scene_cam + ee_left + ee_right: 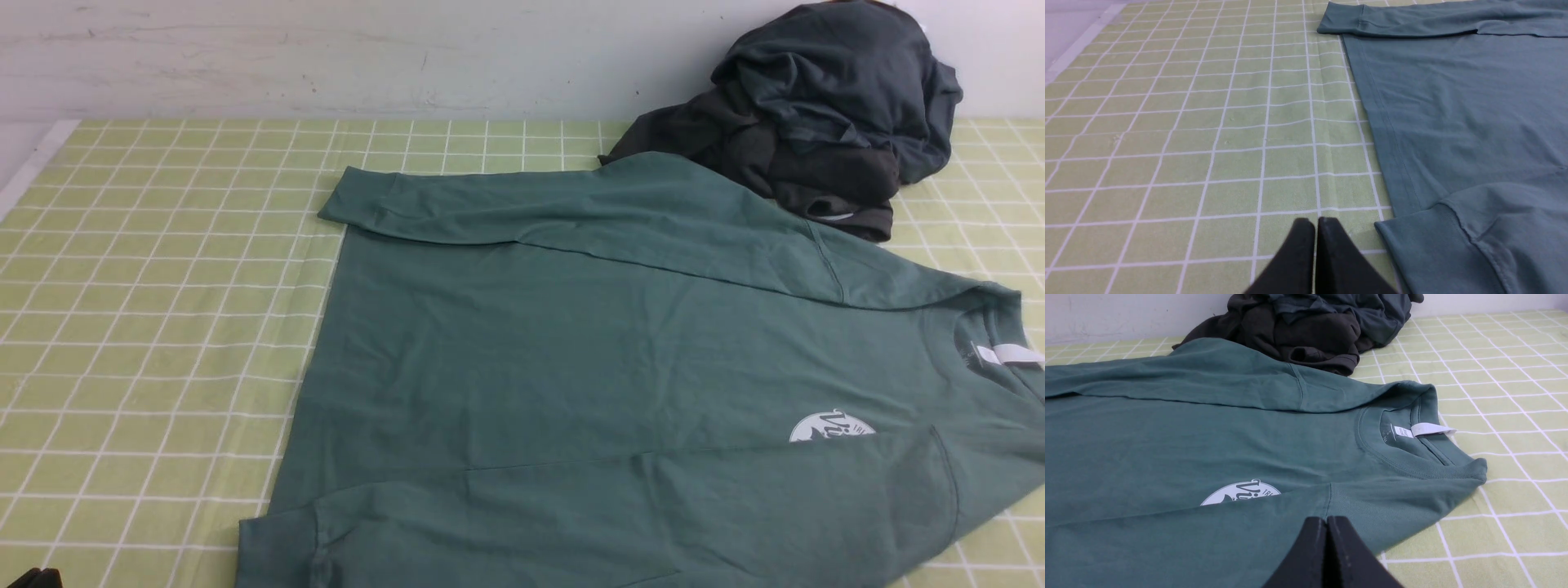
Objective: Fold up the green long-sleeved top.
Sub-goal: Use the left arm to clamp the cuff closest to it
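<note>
Teal-green jersey, the green long-sleeved top [571, 351] lies flat and face up across the middle and right of the worktop [163, 327], hem to the left and ribbed neck [1392, 457] to the right; both sleeves are turned in over the body, the far sleeve [571, 212] along the far edge and the near sleeve [653, 506] along the near edge, which seems meant to square the garment into a long rectangle; no crosswise fold is made yet. The left tool [1314, 222] is clenched on nothing, its tips together over bare checked cloth [1208, 143] just beside the near cuff [1425, 245]; the right tool [1327, 520] is likewise pressed closed over the near shoulder seam, and no fabric shows between its tips; I judge they stand at the garment's two ends so that hem and shoulders can be taken together. A heap of dark garments [816, 114] sits at the far right against the far shoulder, apparently set aside. The round white chest logo [831, 427] is half covered by the near sleeve; only a script "Vi" reads clearly; the white neck label [1431, 429] sticks out sideways, its print too small to read.
</note>
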You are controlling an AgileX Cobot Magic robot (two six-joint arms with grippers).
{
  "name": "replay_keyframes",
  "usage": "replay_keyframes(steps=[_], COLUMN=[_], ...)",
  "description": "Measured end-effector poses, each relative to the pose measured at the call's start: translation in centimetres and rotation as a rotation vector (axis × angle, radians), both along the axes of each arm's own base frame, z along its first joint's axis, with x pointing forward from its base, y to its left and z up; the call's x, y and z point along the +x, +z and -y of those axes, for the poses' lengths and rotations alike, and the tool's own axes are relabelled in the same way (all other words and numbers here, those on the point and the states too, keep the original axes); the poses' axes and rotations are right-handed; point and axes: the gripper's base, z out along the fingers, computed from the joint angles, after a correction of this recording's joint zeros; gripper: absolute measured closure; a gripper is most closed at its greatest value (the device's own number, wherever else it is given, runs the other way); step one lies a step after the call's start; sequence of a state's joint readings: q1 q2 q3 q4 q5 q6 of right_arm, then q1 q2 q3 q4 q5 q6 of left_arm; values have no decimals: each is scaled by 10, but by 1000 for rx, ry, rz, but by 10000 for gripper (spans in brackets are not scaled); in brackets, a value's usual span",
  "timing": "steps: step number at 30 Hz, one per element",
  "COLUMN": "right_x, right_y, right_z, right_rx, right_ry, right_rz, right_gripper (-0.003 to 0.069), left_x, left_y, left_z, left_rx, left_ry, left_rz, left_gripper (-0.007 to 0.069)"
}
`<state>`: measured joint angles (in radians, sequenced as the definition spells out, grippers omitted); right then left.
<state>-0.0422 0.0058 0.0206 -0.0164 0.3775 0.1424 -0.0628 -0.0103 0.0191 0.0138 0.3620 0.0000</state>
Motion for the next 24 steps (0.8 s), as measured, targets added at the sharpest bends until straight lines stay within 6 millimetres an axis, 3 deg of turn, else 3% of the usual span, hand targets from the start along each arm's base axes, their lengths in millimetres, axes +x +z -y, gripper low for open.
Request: replay_keyframes(steps=[9, 13, 19, 24], right_x=[0, 2, -1, -13], right_y=[1, 7, 43, 70], right_z=[0, 0, -1, -2], right_rx=[-1, 3, -6, -1], right_ry=[0, 4, 15, 28], right_rz=[6, 94, 504, 824], right_gripper=[672, 672, 672, 672], left_x=[1, 4, -1, -17], left_y=[2, 17, 53, 81], left_z=[0, 0, 1, 1], left_rx=[4, -3, -23, -118], left_ry=[0, -4, -13, -33], left_rz=[35, 220, 624, 976], left_gripper=[627, 627, 627, 627])
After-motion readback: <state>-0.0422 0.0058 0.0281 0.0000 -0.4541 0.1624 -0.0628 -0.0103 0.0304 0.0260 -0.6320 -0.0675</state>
